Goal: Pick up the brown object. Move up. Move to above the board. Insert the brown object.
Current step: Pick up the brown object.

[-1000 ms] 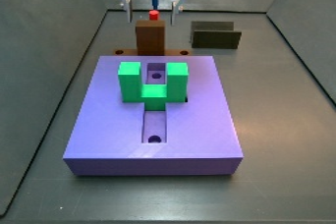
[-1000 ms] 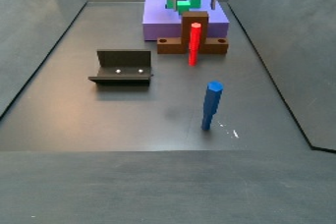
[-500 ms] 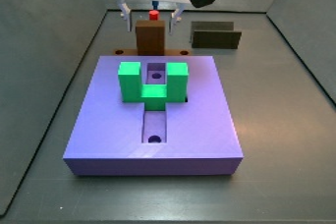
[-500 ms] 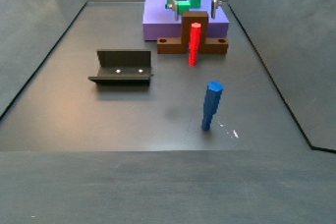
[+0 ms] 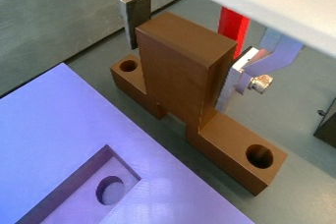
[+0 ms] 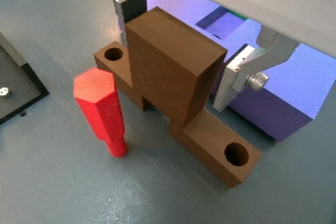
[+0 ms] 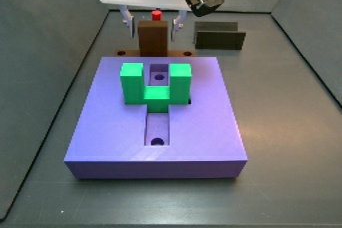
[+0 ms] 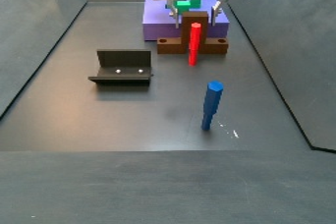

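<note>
Brown and T-shaped, the block [image 5: 184, 71] sits on the grey floor [image 8: 157, 110] just beside the far edge of the board [image 7: 160, 112], its upright chunk rising from a flat bar with a round hole near each visible end. In both wrist views the claw [image 6: 178, 46] straddles the upright chunk: one silver finger [image 5: 133, 14] stands at one side and the other finger [image 6: 237, 76] at the opposite side, each very near the brown faces. Whether the pads press the chunk or leave a sliver of gap, I cannot tell; the bar lies flat on the floor.

The board is a purple-blue slab with a lengthwise groove and holes, carrying a green U-shaped piece [image 7: 155, 82]. A red peg [image 6: 105, 110] stands upright on the floor just beside the block. A blue peg [image 8: 211, 105] stands upright well apart, nearer the back wall. The fixture [image 8: 122, 68] sits on the floor apart from the board, a dark open-topped bracket well clear of the back wall.

The floor is smooth, matte dark grey, enclosed by grey walls.
</note>
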